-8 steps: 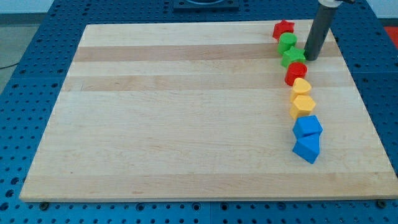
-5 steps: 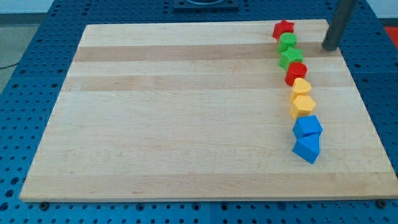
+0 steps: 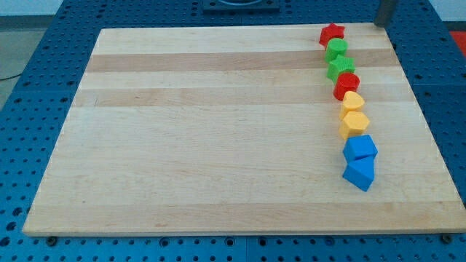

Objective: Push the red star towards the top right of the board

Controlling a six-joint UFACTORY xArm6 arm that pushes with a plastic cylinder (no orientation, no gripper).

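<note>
The red star [image 3: 331,33] sits at the top right of the wooden board [image 3: 218,131], close to its top edge. It heads a column of blocks running down the view's right side. My tip [image 3: 383,24] is at the very top right of the view, just past the board's top edge, to the right of the red star and apart from it. Only the rod's lowest part shows.
Below the red star stand a green round block [image 3: 336,49], a green star [image 3: 341,67], a red block [image 3: 346,85], a yellow heart, a yellow hexagon [image 3: 354,124], a blue block [image 3: 360,148] and a blue block [image 3: 358,175].
My tip has moved from beside the green star up and to the right, off the board's top edge. The green star has moved slightly to the left; no other block has moved.
</note>
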